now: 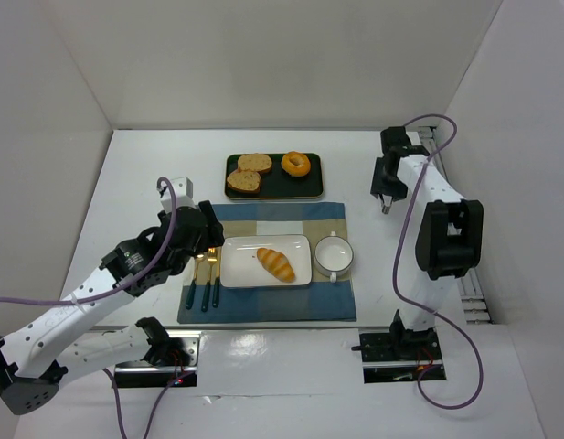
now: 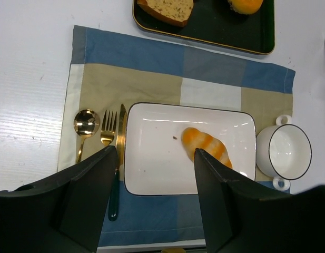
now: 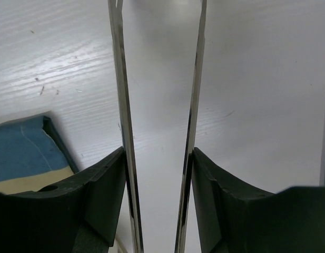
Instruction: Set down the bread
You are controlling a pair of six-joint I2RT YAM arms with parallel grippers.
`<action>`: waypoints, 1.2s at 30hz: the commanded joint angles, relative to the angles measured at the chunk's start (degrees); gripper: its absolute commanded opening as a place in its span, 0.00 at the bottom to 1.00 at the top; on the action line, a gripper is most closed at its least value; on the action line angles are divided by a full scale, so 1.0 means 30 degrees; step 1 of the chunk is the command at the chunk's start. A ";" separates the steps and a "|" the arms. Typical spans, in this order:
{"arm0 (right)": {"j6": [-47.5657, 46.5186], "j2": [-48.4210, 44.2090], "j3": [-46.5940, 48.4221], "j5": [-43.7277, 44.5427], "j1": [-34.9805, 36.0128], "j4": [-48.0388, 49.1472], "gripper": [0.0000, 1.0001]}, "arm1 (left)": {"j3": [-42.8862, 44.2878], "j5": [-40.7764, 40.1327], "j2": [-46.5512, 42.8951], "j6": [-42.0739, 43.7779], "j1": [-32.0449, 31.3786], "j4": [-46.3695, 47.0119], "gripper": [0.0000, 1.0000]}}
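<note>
1. A white table fills the top view, closed in by pale walls.
2. The white left arm rises from the lower left of the frame toward the centre. Its black left gripper hangs above the left edge of the plate, jaws spread wide with nothing between them.
3. The white-and-black right arm stands at the right of the frame. Its right gripper points down at bare table in the upper right. Its two black fingers hold a pair of thin metal tongs and only the tabletop shows between the tongs' arms.
4. A blue, beige and white checked cloth placemat lies at the centre of the frame.
5. A dark rectangular tray sits just above the placemat. It holds two flat brown toast slices on its left side and a ring-shaped orange donut on its right.
6. A white rectangular plate with a dark rim rests on the middle of the placemat.
7. A white round cup with two small handles sits on the placemat just right of the plate.
8. The bread, a small golden-orange ridged roll with tapered ends, lies on the right half of the plate. It is angled from upper left to lower right, and neither gripper touches it.
9. A gold knife, fork and spoon lie side by side on the placemat left of the plate, the knife nearest it. The knife's handle is dark teal.
</note>
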 commanded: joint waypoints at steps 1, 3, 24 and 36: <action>0.0216 0.0362 -0.0045 0.0137 -0.0094 0.0425 0.56 | 0.0735 -0.0285 -0.0280 -0.0089 0.0115 0.0065 0.73; 0.0216 0.0364 -0.0512 0.0137 0.0081 0.0249 0.56 | 0.0735 -0.0285 -0.0106 -0.0089 0.0115 0.0065 0.73; 0.0568 0.3584 -0.0459 0.0313 0.0667 0.0190 0.57 | 0.0911 -0.0461 0.0248 0.0497 0.0115 0.0592 0.73; 0.0394 0.6018 0.2413 0.0313 0.0843 0.0015 0.59 | 0.0735 -0.0637 0.0629 -0.0058 0.0290 0.0240 0.73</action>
